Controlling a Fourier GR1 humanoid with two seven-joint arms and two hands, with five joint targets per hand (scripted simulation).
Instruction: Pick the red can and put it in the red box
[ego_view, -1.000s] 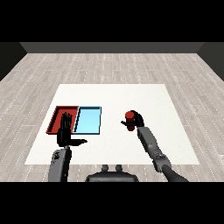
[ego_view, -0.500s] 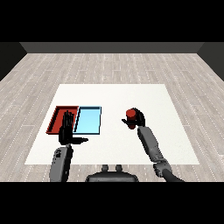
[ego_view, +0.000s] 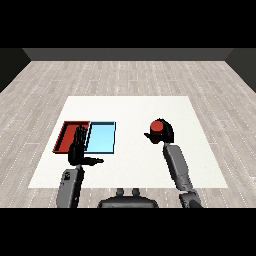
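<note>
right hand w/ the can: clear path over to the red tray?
Probably yes: the right hand is curled round the red can, and the table between it and the red tray holds only the flat blue tray.

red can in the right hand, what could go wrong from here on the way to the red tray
The red can must pass over the light blue tray to reach the red tray, so it could land in the wrong one. The open left hand hovers over the red tray's near edge and may block the right hand.

1. My can (ego_view: 158, 129) is red, at 3 o'clock.
2. My hands (ego_view: 77, 152) are black, forearms (ego_view: 176, 165) grey.
3. Trays at 9 o'clock: red (ego_view: 66, 134), light blue (ego_view: 101, 138).
4. Table (ego_view: 130, 107) white.
</note>
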